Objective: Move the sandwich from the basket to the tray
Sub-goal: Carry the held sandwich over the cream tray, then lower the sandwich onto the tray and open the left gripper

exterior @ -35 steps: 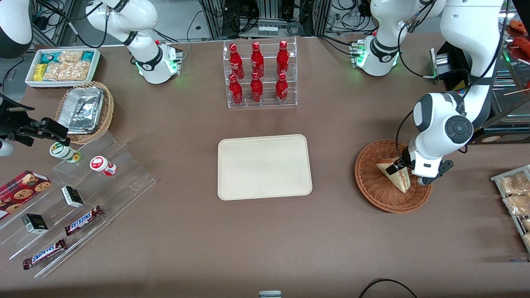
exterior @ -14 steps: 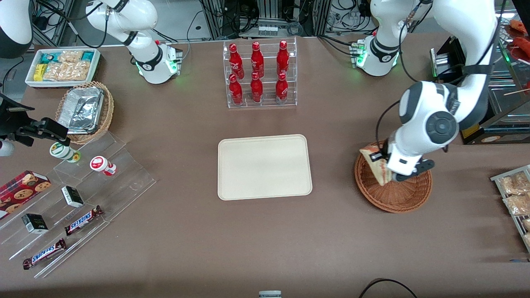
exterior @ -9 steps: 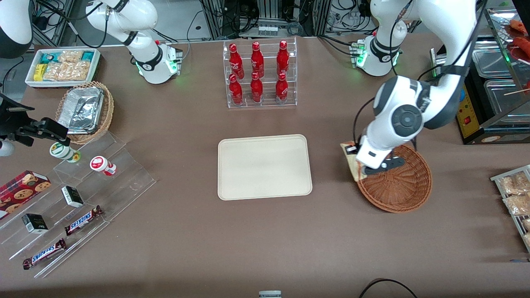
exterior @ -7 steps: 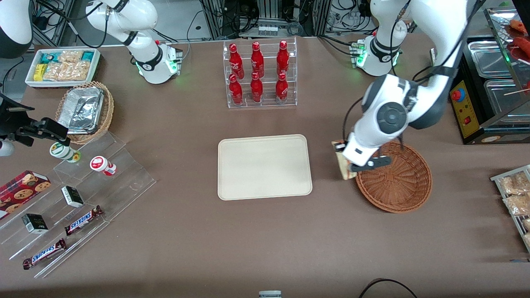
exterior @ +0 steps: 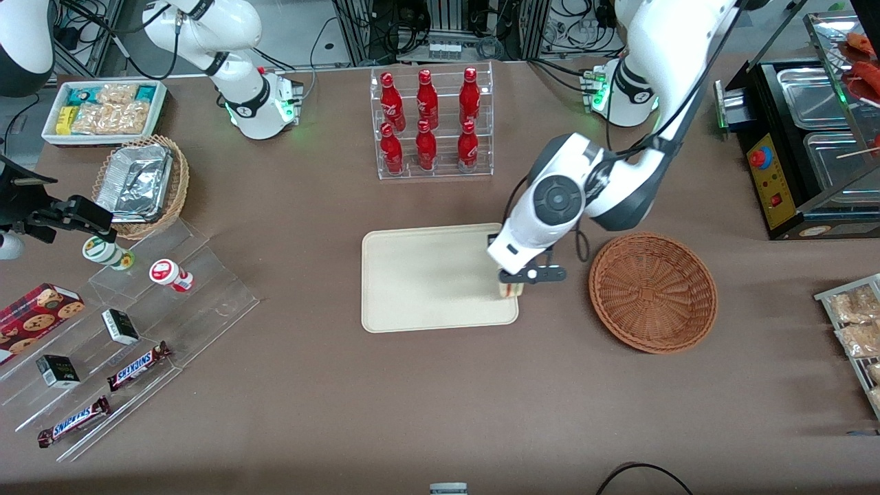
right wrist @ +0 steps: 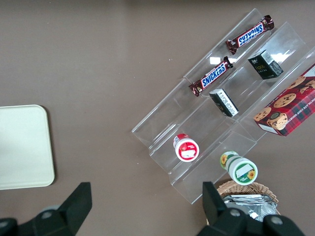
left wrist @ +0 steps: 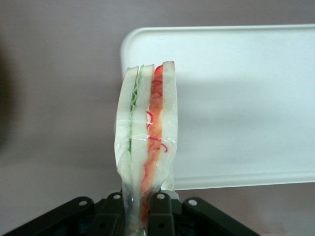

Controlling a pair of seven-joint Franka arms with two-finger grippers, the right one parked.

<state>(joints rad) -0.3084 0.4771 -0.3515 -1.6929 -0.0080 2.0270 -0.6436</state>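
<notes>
Cream tray (one), one sandwich pinched by gripper above its edge.

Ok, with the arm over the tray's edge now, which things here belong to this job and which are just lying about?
In the job:
- sandwich, clamped in the gripper above the tray's edge nearest the basket
- tray
- basket, with nothing in it

Lying about:
- rack of red bottles
- Snickers bars
- cookie box
- tan basket of foil containers
</notes>
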